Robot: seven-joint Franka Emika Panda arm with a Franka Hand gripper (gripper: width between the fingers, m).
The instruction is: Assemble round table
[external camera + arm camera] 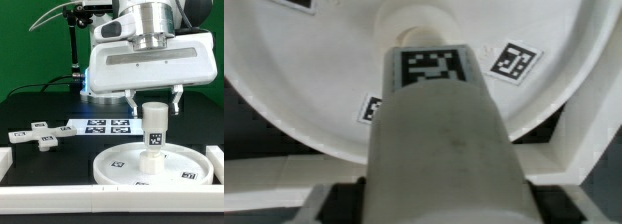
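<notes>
The round table's disc (pixel 118 168) lies flat just behind the front border block (pixel 60 200), and the cylinder leg (pixel 155 130) stands upright at its centre. The arm points down at a tilt. Its gripper (pixel 156 106) straddles the leg's top, jaws closed and clamping it. The cross-shaped base (pixel 35 133) lies well apart, toward the exterior view's left.

Count, exterior view: one round disc (pixel 120 166), one leg (pixel 155 122), one cross-shaped base (pixel 38 133), one marker board (pixel 105 126). White border blocks (pixel 110 201): three in sight. One gripper (pixel 155 102) with two fingers (pixel 133 100).
</notes>
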